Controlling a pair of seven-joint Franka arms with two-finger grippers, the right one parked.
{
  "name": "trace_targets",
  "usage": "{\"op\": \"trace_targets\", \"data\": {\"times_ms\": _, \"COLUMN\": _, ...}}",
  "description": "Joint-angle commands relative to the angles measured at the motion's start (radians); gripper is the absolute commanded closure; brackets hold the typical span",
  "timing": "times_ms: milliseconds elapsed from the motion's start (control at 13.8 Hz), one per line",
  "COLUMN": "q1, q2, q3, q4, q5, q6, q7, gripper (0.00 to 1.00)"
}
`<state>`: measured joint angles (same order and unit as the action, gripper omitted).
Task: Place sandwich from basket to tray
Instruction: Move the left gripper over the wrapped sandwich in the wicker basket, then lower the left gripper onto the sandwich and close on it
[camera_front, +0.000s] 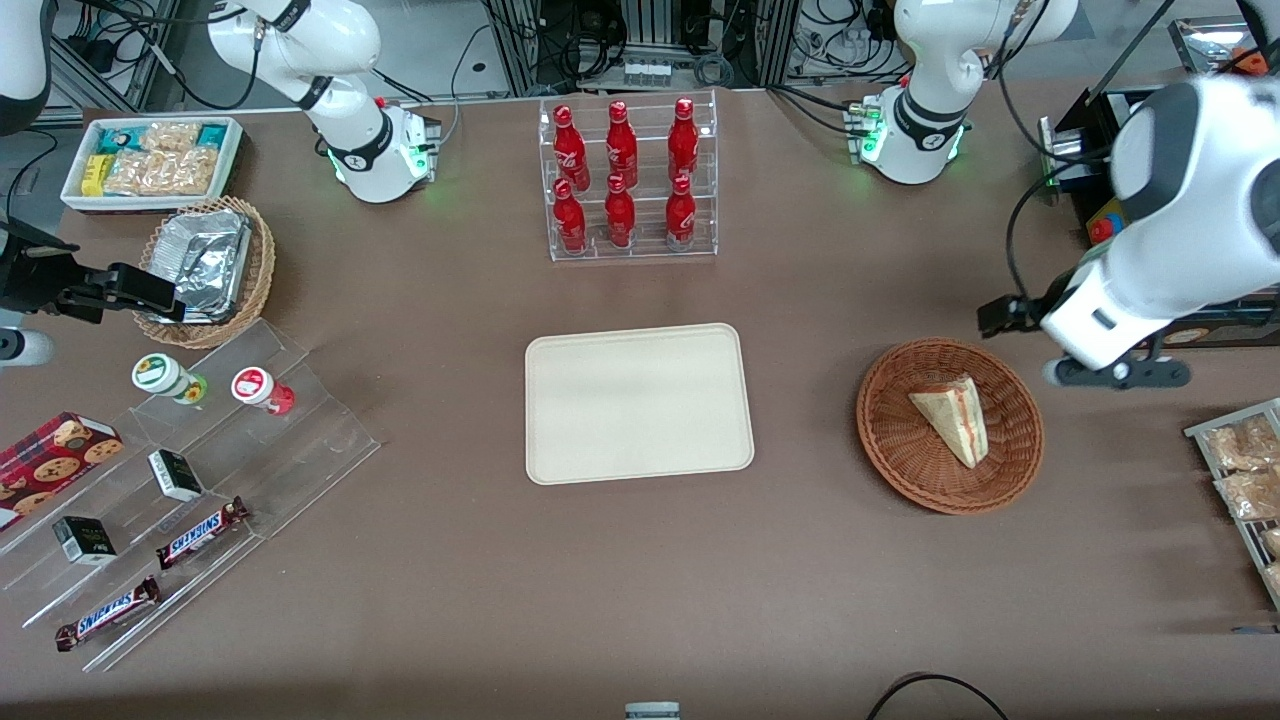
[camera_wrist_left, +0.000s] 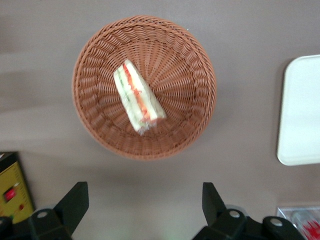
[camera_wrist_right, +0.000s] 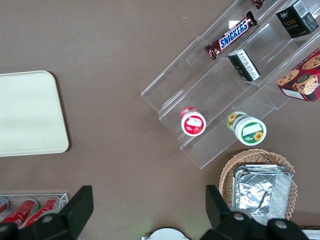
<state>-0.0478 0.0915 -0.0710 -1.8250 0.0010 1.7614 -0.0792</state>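
Brown wicker basket (camera_wrist_left: 144, 87) sat off to one side of the wide-spread claw (camera_wrist_left: 145, 207), which should drop over the sandwich (camera_wrist_left: 138, 96) and pinch gently.

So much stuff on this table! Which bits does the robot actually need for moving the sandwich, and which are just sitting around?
Needed:
- sandwich, lying in the basket
- tray, bare
- gripper, open, above the table beside the basket

Just lying about:
- red bottles in a clear rack
- Snickers bars
- cookie box
- foil container in a tan basket
- white snack bin
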Motion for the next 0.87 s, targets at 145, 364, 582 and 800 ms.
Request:
{"op": "trace_targets", "data": {"times_ms": 145, "q1": 0.000, "q2": -0.004, "q3": 0.023, "q4": -0.213, "q5": 0.010, "q6": 0.263, "q7": 0.004, "gripper": 0.00}}
{"op": "trace_targets", "data": {"times_ms": 364, "q1": 0.022, "q2": -0.003, "q3": 0.030, "q4": -0.266, "q5": 0.010, "q6": 0.332, "q7": -0.004, "gripper": 0.00}}
{"op": "trace_targets", "data": {"times_ms": 582, "q1": 0.036, "q2": 0.025, "q3": 0.030, "q4": -0.324, "q5": 0.008, "q6": 0.449, "q7": -0.239, "gripper": 0.00}}
{"op": "trace_targets", "data": {"times_ms": 800, "q1": 0.028, "q2": 0.065, "q3": 0.028, "q4": -0.345, "q5": 0.004, "q6": 0.552, "q7": -0.524, "gripper": 0.00}}
